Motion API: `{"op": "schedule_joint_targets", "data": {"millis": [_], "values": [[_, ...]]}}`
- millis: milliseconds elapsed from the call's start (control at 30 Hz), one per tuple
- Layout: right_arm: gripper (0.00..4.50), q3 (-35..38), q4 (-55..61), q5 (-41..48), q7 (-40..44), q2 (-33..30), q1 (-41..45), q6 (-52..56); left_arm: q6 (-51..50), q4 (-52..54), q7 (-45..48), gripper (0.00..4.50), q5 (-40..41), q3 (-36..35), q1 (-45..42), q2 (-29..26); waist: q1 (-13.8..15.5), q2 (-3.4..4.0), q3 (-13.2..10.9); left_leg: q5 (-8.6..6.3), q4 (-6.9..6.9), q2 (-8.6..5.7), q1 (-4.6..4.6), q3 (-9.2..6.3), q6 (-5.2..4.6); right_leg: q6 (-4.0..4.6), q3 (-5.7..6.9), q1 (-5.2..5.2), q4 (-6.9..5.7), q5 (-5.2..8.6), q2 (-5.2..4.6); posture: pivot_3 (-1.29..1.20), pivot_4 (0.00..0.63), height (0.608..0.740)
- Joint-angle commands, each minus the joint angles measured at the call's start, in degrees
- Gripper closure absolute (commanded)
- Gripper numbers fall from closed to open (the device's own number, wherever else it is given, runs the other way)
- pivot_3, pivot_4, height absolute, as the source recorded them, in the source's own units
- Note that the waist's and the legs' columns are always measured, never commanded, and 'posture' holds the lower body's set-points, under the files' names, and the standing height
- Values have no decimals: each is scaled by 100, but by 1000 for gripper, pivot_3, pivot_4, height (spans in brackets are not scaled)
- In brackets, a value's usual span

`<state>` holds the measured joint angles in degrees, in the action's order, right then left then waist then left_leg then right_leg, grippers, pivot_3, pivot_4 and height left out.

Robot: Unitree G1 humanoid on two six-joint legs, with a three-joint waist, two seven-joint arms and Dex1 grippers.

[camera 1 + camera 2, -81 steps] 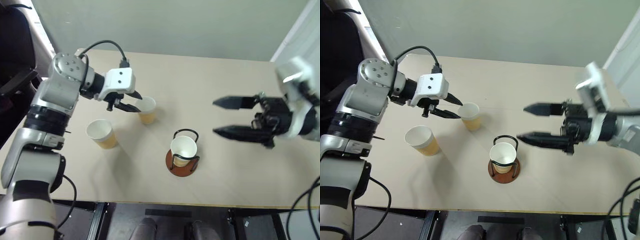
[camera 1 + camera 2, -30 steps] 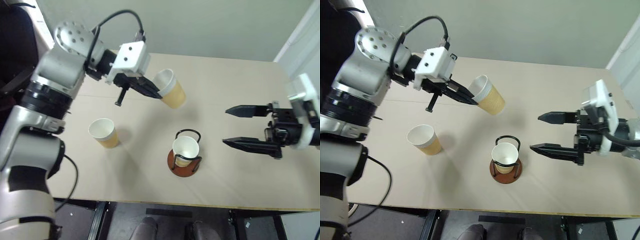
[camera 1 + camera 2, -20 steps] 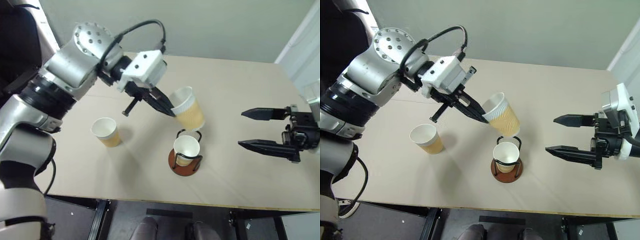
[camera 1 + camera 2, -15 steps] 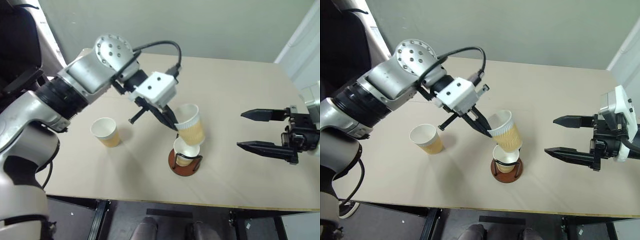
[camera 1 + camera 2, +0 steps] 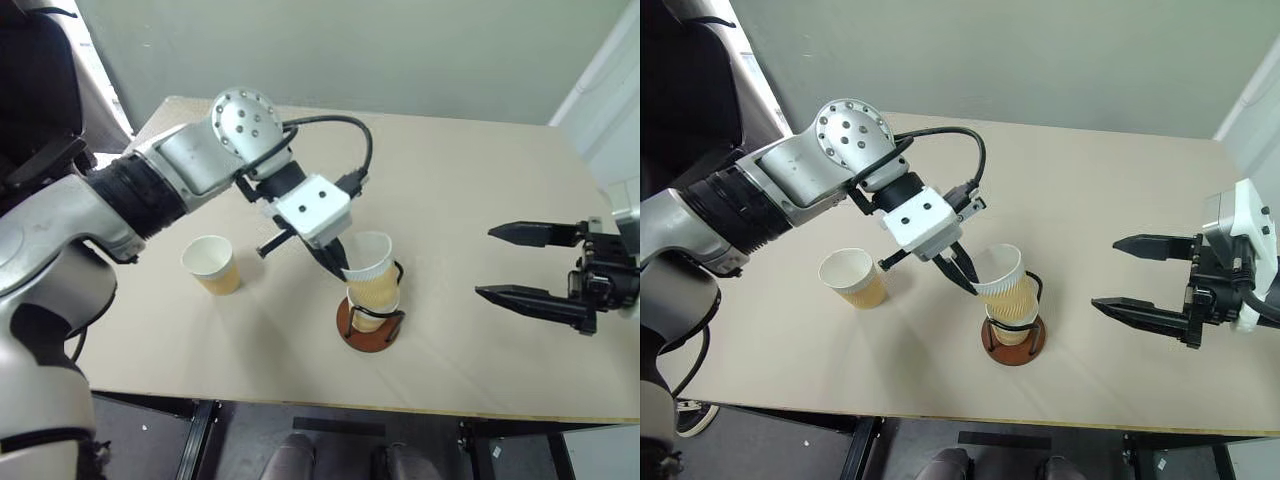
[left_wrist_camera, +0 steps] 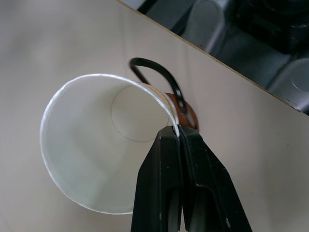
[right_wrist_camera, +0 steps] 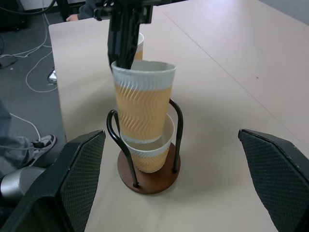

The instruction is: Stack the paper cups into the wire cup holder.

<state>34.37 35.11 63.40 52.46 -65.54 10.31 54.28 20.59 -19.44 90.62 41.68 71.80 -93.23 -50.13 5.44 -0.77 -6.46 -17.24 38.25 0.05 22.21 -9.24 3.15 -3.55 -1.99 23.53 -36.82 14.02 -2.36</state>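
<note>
We find the left gripper pinching the rim of a paper cup half-nested in the wire cup holder near the desk's front edge, right gripper released; an off-axis release could jam it or tip the holder.

The way down into the wire cup holder was blocked by the left gripper, pinched on the rim of a paper cup nested in the cup below. Open tabletop lay between the holder and the wide-spread right gripper; a lone cup stood well apart on the other side.

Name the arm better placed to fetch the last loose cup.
Left. The loose cup stands beside the left gripper, which must first release its cup. The open right gripper waits across the wire cup holder.
</note>
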Motion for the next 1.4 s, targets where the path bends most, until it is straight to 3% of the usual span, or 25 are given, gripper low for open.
{"op": "schedule_joint_targets", "data": {"millis": [33, 133, 233, 567, 600, 767, 867, 1067, 1400], "values": [[0, 170, 49, 71, -68, -37, 54, -107, 286, -15, 188, 4469, -253, -1, -183, 48, 0, 0, 0, 0, 0, 0, 0, 0, 0, 0, 0, 0, 0, 0, 0, 0, 150, 740], [0, 128, 43, 47, -81, -32, 67, -139, 392, -67, 188, 4469, -387, 12, -161, 108, 0, 0, 0, 0, 0, 0, 0, 0, 0, 0, 0, 0, 0, 0, 0, 0, 150, 740], [0, 129, 66, 67, -65, -30, 43, -141, 518, -211, 188, 3836, -575, -93, -89, 253, 2, 0, 0, 0, 1, 1, 1, 2, -1, 0, 0, 0, 0, 0, 0, 0, 150, 740], [0, 80, 64, 36, -42, -56, 32, -144, 500, -477, 188, 210, -719, -777, 203, 658, 3, 0, 0, -1, 6, 0, 7, 7, -1, -2, 2, -1, -2, 0, 0, 0, 150, 740], [0, 45, 42, 25, -33, -63, 60, -158, 495, -467, 188, 44, -748, -856, 250, 649, 1, 0, 0, -1, 7, 1, 8, 9, -1, -2, 2, 0, -2, 0, 0, 0, 150, 740], [0, -200, -107, -57, 67, -108, 239, -278, 4, -1196, 187, 44, -1213, -2159, 457, 759, -11, 1, 0, -1, 10, 4, 6, 16, -1, -4, 3, 0, -6, 1, 2, 0, 150, 740], [0, -353, -195, -91, 146, -99, 335, -336, -251, -1709, 186, 44, -1755, -2720, 558, 356, -29, 2, 1, 0, 14, 4, 8, 16, -2, -6, 2, 1, -5, 0, 2, 0, 150, 740], [0, -813, -414, -259, 353, -94, 601, -522, -567, -1897, 188, 44, -2622, -2819, 1056, -648, -136, 12, 2, 0, 1, 9, -1, 18, -2, -8, -7, 5, 2, 3, 8, 0, 150, 740], [0, -919, -435, -409, 469, -79, 623, -549, -842, -1357, 188, 44, -2446, -2660, 1506, -1571, -65, 6, 2, 0, 14, 0, 16, -5, -7, -8, 10, 8, 6, 2, 0, 0, 150, 740]]}}
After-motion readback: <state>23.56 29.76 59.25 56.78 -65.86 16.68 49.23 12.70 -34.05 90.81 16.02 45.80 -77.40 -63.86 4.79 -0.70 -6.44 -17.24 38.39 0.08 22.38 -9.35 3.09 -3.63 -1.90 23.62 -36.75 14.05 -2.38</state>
